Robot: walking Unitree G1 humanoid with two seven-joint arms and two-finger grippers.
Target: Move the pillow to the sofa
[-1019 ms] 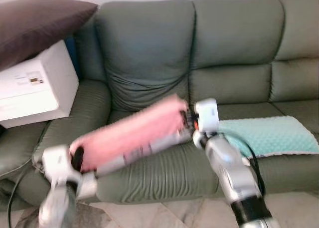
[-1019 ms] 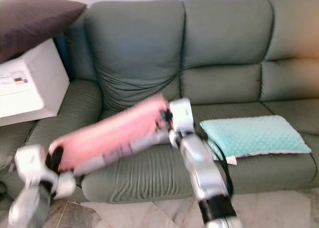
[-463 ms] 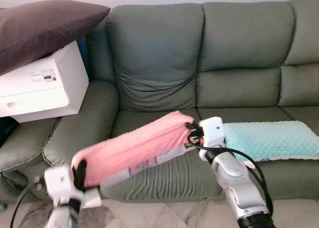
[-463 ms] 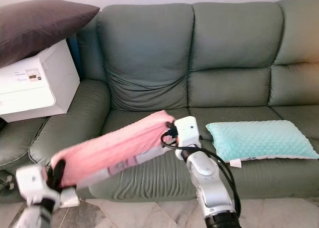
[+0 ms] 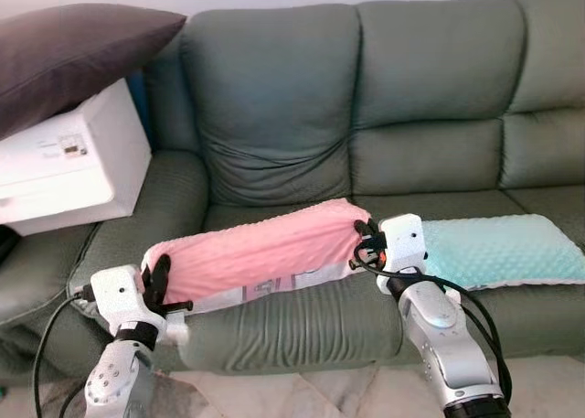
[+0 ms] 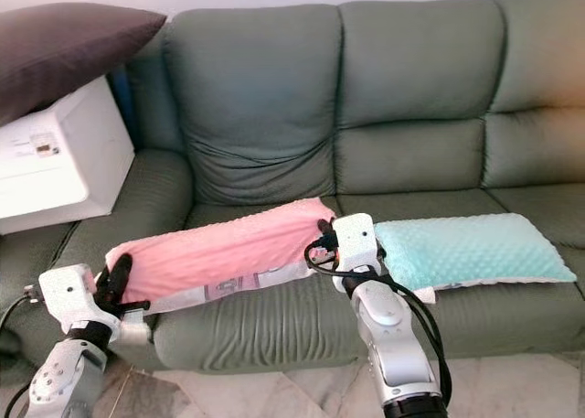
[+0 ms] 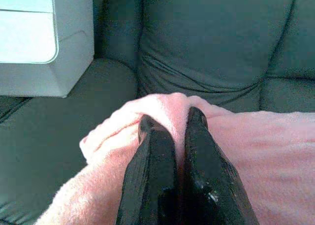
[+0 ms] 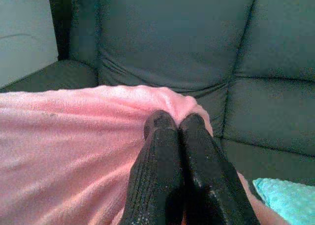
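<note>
A long pink pillow (image 5: pixel 260 258) lies nearly level over the front of the green sofa's left seat (image 5: pixel 302 322). My left gripper (image 5: pixel 162 279) is shut on its left end, the two black fingers (image 7: pixel 157 161) pinching a fold of pink fabric (image 7: pixel 177 104). At the other end my right gripper (image 5: pixel 363 240) is shut on the pillow too, its fingers (image 8: pixel 170 156) squeezed together on the pink cloth (image 8: pixel 74 136). Whether the pillow rests on the cushion or hangs just above it, I cannot tell.
A mint-green pillow (image 5: pixel 503 249) lies on the seat to the right. A white box-like appliance (image 5: pixel 69 162) sits on the sofa's left armrest with a dark brown cushion (image 5: pixel 73 52) on top. Tiled floor (image 5: pixel 302 395) runs along the sofa's front.
The pink pillow has come down from a steep tilt to nearly level, its left end raised and its right end lowered over the seat. The camera has shifted as well.
</note>
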